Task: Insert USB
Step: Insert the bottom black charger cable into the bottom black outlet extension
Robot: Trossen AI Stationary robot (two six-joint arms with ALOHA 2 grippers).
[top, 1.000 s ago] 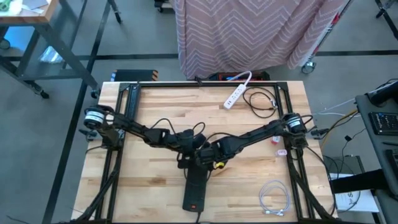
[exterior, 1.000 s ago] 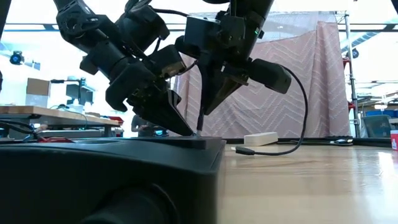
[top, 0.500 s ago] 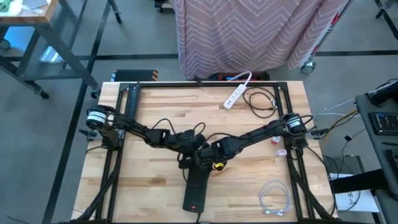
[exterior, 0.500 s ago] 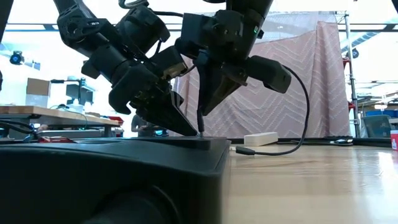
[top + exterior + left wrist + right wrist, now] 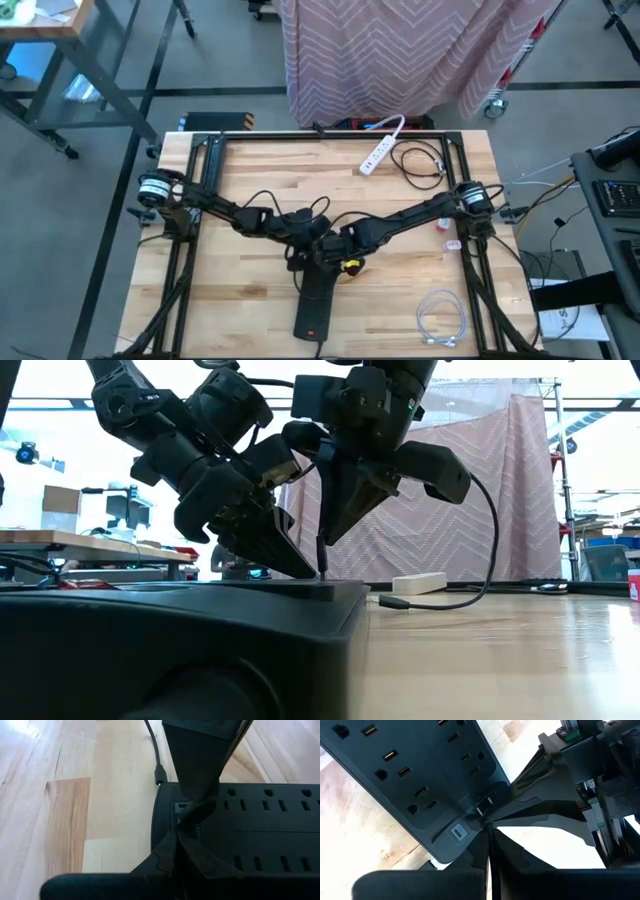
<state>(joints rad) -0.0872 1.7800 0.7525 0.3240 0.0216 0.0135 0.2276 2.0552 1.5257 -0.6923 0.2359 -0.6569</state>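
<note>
USB plug (image 5: 320, 556) (slim, dark) pinched upright over matte power strip (image 5: 180, 650).

Power strip (image 5: 313, 300) lies mid-surface (image 5: 240, 300), near edge; both grippers meet over its far end. Second strip (image 5: 380, 150) and coiled cable (image 5: 420, 160) behind.

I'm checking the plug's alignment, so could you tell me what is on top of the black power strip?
Both end effectors, left and right, meet over the black power strip's end. A thin plug touches its top; the ports there are mostly uncovered.
</note>
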